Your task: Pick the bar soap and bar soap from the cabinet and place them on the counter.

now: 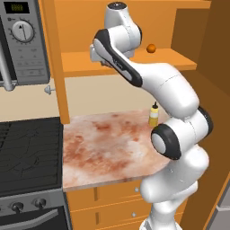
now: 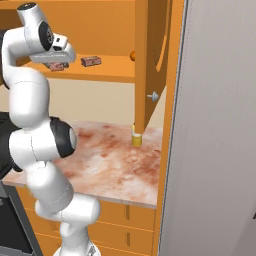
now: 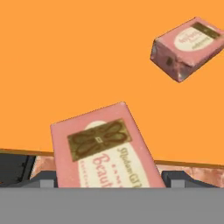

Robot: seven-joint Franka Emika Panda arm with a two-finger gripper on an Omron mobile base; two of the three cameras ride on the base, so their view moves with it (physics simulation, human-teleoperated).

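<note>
Hand view: jaws spread wide either side of the near bar soap (image 3: 105,148) at lower centre, gripper (image 3: 109,180) not clenched on it, contact hard to judge. Second bar soap (image 3: 188,46) lying at upper right on the cabinet (image 3: 65,65) shelf. Right base view: both bars at upper left, above the counter (image 2: 115,160).

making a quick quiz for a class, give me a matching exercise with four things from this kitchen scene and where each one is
Things:
1. nearer bar soap
2. farther bar soap
3. orange ball
4. yellow bottle

Places:
A. standing on the counter
B. on the cabinet shelf, between the open gripper's fingertips
C. on the shelf, beyond the gripper
D. at the back of the shelf, round and alone

Pairs: 1-B, 2-C, 3-D, 4-A
</note>
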